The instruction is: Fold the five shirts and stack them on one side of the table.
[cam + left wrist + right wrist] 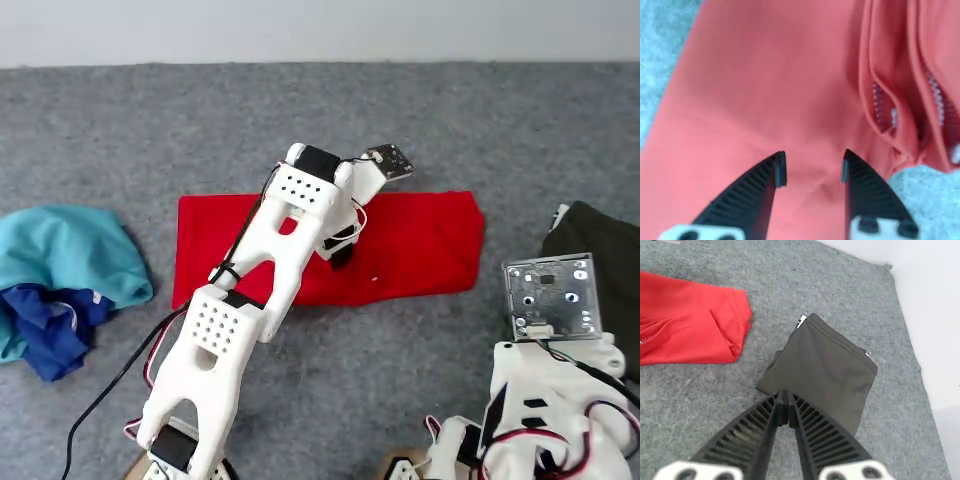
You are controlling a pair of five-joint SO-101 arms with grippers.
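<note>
Shirt: red shirt (420,240) lies mid-table, long axis running across it.
Left gripper (811,167): jaws parted, empty, directly over the red cloth; the nearer arm.
Right gripper (786,410): closed, empty, above folded dark shirt (830,365).

Four shirts lie on the one grey worktop (500,120): one red shirt (420,245), one teal shirt (70,250), one dark blue shirt (45,325) and one dark olive shirt (825,365). Two white arms stand at it, the left arm (260,290) and the right arm (550,400). Each carries one black tool, the left tool (810,167) and the right tool (788,407), two in all.
</note>
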